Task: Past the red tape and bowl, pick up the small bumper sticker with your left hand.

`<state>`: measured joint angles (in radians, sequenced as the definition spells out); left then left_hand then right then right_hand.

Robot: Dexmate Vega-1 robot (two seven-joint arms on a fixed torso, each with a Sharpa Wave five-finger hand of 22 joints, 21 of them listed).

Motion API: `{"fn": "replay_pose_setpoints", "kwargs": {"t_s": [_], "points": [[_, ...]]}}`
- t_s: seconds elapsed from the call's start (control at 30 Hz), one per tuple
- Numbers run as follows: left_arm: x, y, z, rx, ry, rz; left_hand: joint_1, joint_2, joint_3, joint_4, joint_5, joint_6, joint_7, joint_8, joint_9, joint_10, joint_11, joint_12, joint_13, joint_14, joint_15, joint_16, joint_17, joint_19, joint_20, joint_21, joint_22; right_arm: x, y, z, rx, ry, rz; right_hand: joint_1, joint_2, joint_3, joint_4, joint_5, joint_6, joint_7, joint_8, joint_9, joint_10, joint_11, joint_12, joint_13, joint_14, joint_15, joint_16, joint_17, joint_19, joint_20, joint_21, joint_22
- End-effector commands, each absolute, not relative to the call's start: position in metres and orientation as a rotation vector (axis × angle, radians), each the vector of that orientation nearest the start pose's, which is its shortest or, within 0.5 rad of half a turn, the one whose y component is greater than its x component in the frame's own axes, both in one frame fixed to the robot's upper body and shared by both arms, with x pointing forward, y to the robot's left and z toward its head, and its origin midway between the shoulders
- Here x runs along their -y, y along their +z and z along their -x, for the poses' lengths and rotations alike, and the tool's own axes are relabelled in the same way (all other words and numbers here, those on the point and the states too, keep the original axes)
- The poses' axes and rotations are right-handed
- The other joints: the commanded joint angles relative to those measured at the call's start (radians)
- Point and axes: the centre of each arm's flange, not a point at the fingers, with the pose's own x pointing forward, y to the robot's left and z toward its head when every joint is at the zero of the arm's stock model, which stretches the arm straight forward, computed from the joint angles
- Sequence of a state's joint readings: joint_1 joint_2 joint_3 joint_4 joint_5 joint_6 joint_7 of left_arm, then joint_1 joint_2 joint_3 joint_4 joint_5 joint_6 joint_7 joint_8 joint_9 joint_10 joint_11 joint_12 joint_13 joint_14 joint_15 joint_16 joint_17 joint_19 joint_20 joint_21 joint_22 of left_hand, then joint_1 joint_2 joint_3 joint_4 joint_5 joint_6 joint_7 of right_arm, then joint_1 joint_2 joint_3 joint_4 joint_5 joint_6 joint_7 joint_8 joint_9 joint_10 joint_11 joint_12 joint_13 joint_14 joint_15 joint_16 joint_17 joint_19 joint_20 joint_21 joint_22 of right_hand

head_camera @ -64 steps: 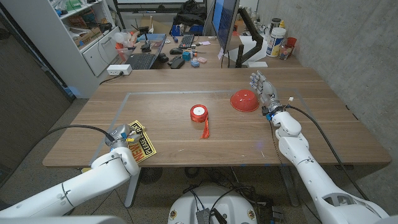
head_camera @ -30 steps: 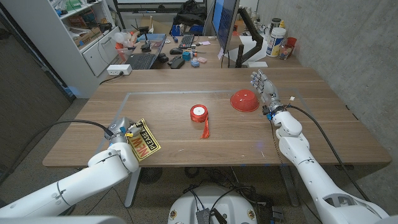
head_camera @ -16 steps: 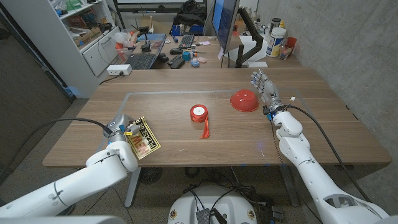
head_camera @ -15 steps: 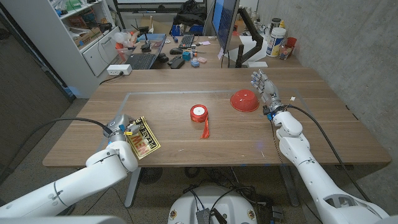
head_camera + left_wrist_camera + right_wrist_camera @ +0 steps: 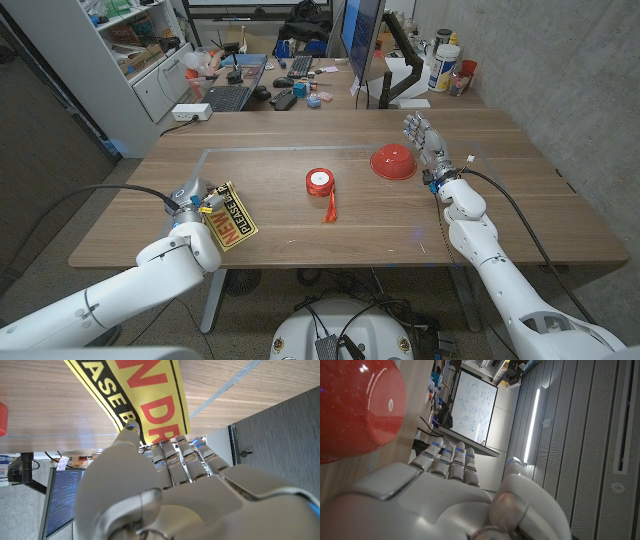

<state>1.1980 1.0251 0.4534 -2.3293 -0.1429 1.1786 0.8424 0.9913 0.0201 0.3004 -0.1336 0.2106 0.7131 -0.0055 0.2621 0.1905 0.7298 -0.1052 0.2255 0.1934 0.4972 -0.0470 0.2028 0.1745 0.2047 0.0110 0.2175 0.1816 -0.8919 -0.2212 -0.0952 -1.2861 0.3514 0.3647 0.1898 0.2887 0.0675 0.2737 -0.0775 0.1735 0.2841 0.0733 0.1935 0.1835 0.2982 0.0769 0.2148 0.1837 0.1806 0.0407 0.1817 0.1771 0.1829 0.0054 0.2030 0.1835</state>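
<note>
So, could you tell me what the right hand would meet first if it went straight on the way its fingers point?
Probably nothing on the table: the right hand points toward the far edge, passing just beside the red bowl. Depth is hard to judge.

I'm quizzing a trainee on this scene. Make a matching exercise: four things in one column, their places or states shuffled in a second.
1. bumper sticker
2. red tape
3. red bowl
4. right hand

a. upside down on the table
b. beside the bowl, holding nothing
c. held by the left hand
d. mid-table, a strip trailing toward the robot

Pairs: 1-c, 2-d, 3-a, 4-b
</note>
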Motion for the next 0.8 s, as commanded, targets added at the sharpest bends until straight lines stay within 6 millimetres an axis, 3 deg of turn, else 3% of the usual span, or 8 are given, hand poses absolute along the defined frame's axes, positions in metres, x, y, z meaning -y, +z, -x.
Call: {"fn": "replay_pose_setpoints", "kwargs": {"t_s": [0.03, 0.8], "points": [[-0.323, -0.066, -0.469, 0.131, 0.663, -1.089, 0.013, 0.004, 0.002, 0.004, -0.003, 0.009, -0.002, -0.005, 0.003, 0.009, 0.003, -0.004, 0.005, 0.009, -0.038, -0.006, 0.003, 0.002, 0.008, 0.000, 0.001, 0.267, -0.015, -0.641, 0.756, 0.209, -0.045, -0.002, 0.002, 0.002, -0.004, 0.006, 0.008, -0.001, 0.001, 0.006, 0.007, -0.004, -0.001, 0.003, 0.009, 0.000, 0.003, 0.003, -0.006, -0.003, 0.001, 0.005], [-0.322, -0.043, -0.463, 0.194, 0.653, -1.093, 0.014, 0.005, 0.001, 0.008, -0.006, 0.017, -0.006, -0.012, 0.004, 0.013, 0.001, -0.009, 0.006, 0.005, -0.038, -0.010, 0.004, -0.002, 0.008, -0.004, 0.001, 0.270, -0.014, -0.638, 0.766, 0.204, -0.048, -0.003, 0.003, 0.001, -0.005, 0.006, 0.009, -0.001, 0.001, 0.006, 0.007, -0.001, -0.001, 0.003, 0.009, -0.001, 0.003, 0.003, -0.006, -0.003, 0.001, 0.005]]}}
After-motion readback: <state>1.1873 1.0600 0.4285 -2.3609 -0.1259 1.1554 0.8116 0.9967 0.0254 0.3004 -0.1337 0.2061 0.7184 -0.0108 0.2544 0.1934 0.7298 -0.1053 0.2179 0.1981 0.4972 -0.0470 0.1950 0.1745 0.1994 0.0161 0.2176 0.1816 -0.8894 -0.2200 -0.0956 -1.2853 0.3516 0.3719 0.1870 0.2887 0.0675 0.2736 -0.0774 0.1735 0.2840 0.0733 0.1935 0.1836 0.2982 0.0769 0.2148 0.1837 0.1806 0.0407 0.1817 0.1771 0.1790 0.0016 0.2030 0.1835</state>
